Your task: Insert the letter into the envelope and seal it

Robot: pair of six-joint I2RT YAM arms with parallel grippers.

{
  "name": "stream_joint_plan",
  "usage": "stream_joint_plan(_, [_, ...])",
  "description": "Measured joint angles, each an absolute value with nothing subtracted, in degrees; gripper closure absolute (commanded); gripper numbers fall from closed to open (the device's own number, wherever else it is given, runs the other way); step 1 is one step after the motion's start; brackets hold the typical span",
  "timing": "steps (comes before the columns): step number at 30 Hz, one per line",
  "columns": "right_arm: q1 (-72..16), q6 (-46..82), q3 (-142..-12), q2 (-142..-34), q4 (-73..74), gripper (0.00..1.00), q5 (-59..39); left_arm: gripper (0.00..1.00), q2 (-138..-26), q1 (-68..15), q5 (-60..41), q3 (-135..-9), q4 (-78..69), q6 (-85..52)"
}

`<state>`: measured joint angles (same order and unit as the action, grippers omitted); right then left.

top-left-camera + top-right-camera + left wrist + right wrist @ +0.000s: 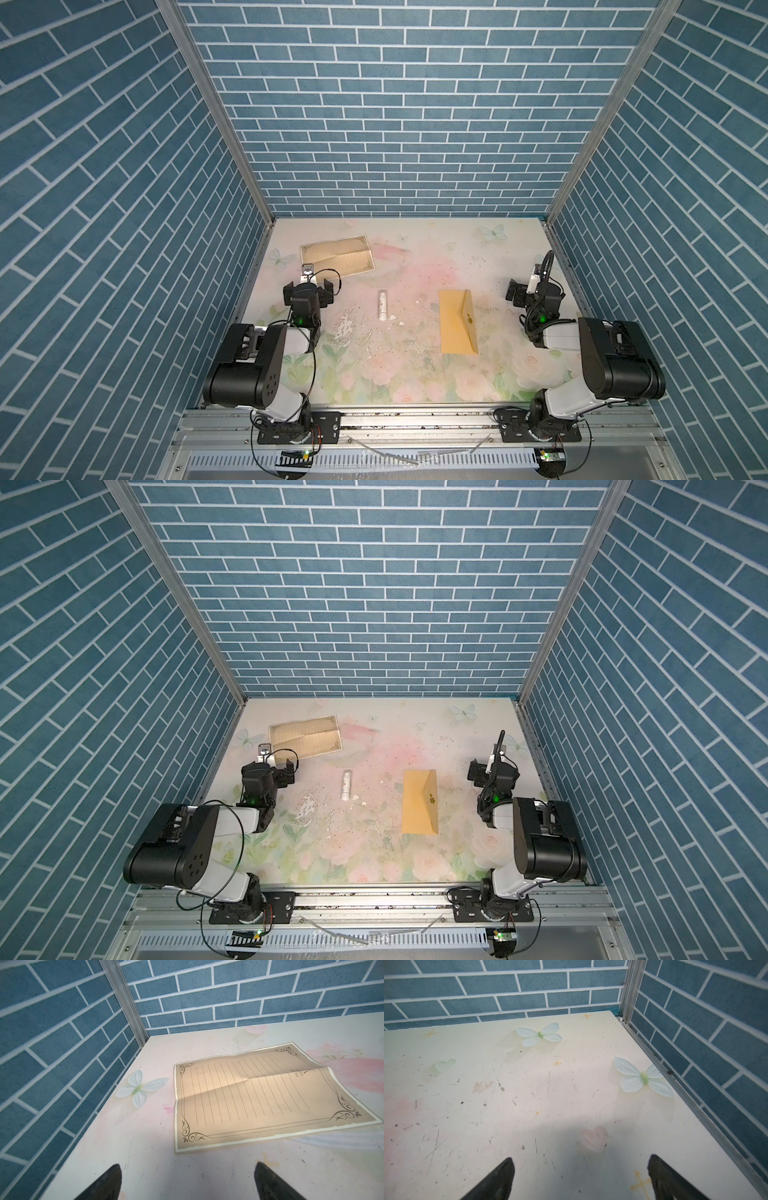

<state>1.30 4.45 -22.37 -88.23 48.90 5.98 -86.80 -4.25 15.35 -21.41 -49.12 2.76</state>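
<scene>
The letter (337,259) (305,739) lies flat and unfolded at the far left of the table, printed side up and creased across the middle. In the left wrist view the letter (259,1097) lies just ahead of the fingertips. My left gripper (308,286) (269,771) (188,1167) hovers just short of its near edge, open and empty. The mustard-yellow envelope (457,322) (417,804) lies right of centre with its triangular flap folded flat, gold emblem up. My right gripper (534,289) (492,771) (581,1161) is to the envelope's right near the side wall, open, with only bare table between its fingers.
A small white stick (382,305) (346,786) lies at mid-table between letter and envelope, with white flakes and dark specks around it. Blue brick walls close in the left, back and right sides. The butterflies (642,1077) and flowers are printed on the table.
</scene>
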Motion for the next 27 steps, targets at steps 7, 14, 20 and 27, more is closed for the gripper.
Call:
stream_joint_plan(7, [1.3, 4.4, -22.4, -87.7, 47.9, 0.01, 5.7, 0.00, -86.7, -4.3, 15.8, -21.4, -48.9, 2.5])
stream_joint_plan(14, [1.2, 4.4, -22.5, -73.6, 38.8, 0.01, 4.5, 0.00, -76.1, -4.8, 19.6, -26.6, -32.8, 0.2])
stream_joint_plan(20, [1.0, 5.8, -23.8, -60.4, 27.6, 0.01, -0.5, 0.00, -67.5, -4.9, 16.7, -37.3, -21.4, -7.5])
stream_joint_plan(27, [0.4, 9.3, -30.0, -54.1, 16.5, 0.01, -9.1, 0.08, -77.2, -4.8, 8.8, -55.4, -10.3, -14.4])
